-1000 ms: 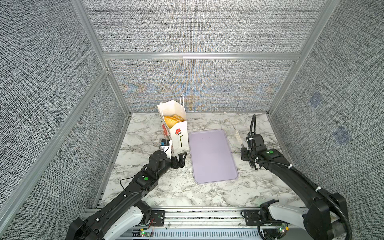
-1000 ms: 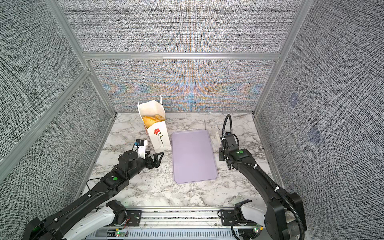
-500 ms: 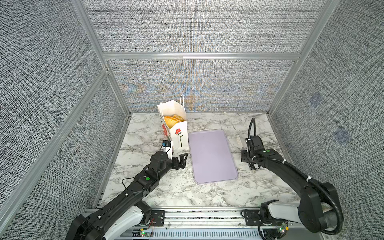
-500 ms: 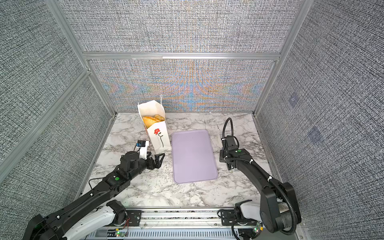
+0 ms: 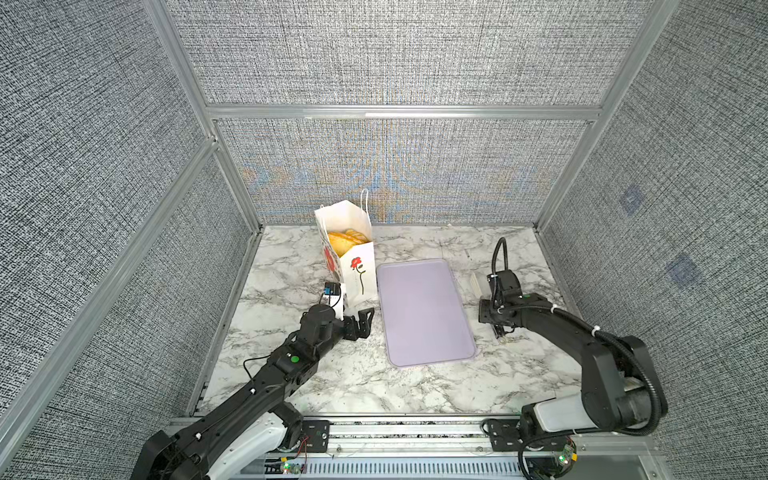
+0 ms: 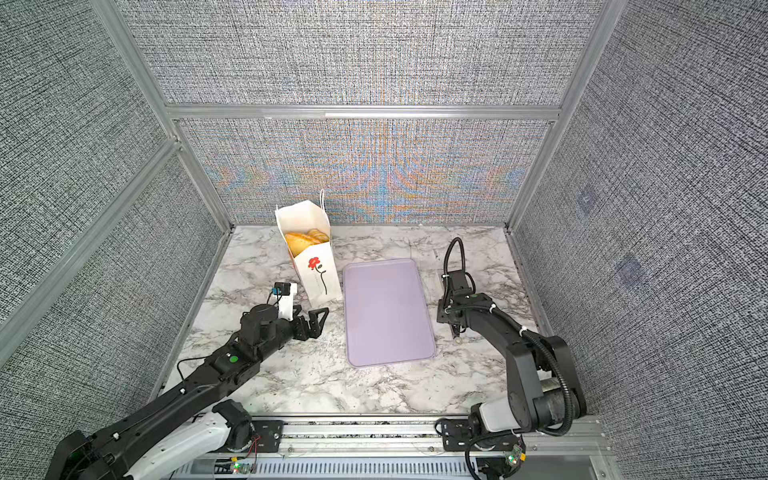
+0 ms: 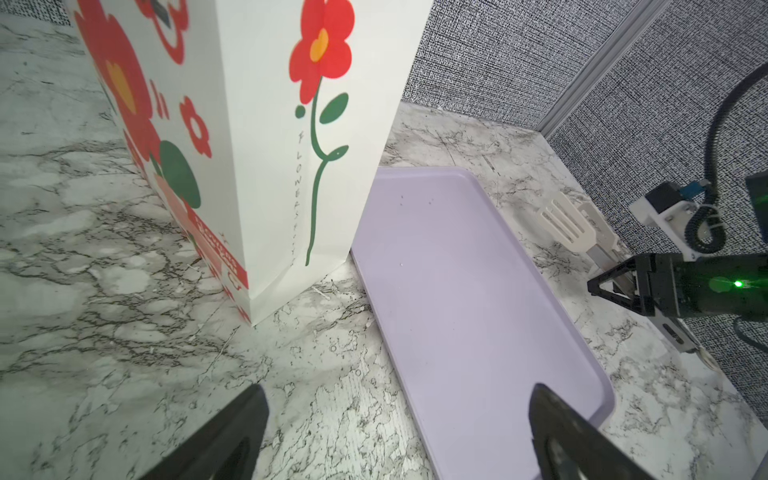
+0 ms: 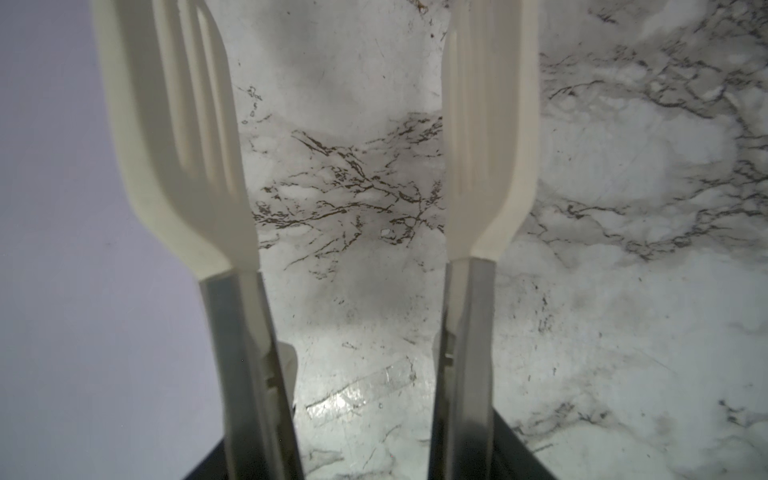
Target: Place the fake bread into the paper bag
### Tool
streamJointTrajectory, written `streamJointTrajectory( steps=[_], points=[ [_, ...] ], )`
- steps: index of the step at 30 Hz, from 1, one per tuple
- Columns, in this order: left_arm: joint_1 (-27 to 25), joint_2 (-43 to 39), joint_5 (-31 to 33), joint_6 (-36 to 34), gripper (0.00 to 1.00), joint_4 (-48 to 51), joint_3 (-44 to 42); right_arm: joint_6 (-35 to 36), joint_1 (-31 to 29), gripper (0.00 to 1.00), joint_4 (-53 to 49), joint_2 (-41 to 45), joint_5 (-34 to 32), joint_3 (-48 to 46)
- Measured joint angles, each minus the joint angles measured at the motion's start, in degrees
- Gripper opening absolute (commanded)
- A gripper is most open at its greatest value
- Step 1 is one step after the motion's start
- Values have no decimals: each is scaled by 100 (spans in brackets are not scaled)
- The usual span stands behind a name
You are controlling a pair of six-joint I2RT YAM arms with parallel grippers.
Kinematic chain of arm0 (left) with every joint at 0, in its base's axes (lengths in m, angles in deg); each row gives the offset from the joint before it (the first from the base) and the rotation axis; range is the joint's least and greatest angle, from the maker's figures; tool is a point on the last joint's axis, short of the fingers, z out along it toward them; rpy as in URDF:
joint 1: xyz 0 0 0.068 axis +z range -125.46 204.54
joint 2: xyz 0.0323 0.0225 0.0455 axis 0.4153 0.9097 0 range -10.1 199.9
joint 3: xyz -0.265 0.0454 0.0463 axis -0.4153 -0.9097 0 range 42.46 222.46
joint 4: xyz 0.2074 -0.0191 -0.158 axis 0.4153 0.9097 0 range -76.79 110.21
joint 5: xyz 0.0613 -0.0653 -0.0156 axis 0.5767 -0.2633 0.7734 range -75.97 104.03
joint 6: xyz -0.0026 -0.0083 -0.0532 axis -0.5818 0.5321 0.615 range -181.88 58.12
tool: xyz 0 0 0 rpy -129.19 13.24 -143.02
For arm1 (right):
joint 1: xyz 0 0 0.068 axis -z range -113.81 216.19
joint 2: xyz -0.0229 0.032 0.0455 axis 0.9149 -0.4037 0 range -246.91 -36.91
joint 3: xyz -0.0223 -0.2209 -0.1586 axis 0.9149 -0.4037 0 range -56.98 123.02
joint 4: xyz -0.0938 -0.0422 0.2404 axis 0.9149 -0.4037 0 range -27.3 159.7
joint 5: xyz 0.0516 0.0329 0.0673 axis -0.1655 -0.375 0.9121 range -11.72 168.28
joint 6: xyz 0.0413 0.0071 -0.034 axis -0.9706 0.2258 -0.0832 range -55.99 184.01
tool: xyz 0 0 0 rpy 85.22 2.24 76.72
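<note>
The white paper bag point(image 5: 355, 266) point(image 6: 320, 270) with a red flower print stands upright at the back left, beside the tray. Golden fake bread point(image 5: 347, 241) point(image 6: 305, 240) shows inside its open top. My left gripper point(image 5: 365, 320) point(image 6: 322, 318) point(image 7: 399, 399) hovers low in front of the bag point(image 7: 266, 124), open and empty. My right gripper point(image 5: 496, 322) point(image 6: 453, 320) point(image 8: 365, 453) is low over the table right of the tray. It is shut on the metal arms of white slotted tongs point(image 8: 178, 145) point(image 7: 567, 226) point(image 5: 475, 282). The tongs' blades stand apart with nothing between them.
A flat lavender tray point(image 5: 424, 311) point(image 6: 386, 311) point(image 7: 457, 270) point(image 8: 62, 249) lies bare in the middle of the marble table. Grey fabric walls with aluminium posts close in the back and both sides. A metal rail runs along the front edge.
My right gripper has drawn slightly toward the front with the tongs, staying beside the tray's right edge. The left arm has hardly moved.
</note>
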Motion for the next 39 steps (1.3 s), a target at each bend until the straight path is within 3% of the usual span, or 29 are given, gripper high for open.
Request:
streamJointTrajectory(
  steps=[15,23,27,39],
  points=[
    [-4,-105,142,20,99,35,-66,-142,68,61,426,-632,188,96],
    [-4,-129,153,61,99,42,-79,-243,87,68,520,-850,271,149],
    [-4,-210,197,111,99,39,-120,-302,103,86,555,-984,332,168],
    [-4,-446,446,175,99,157,-216,-332,74,91,811,-682,426,-55]
  ],
)
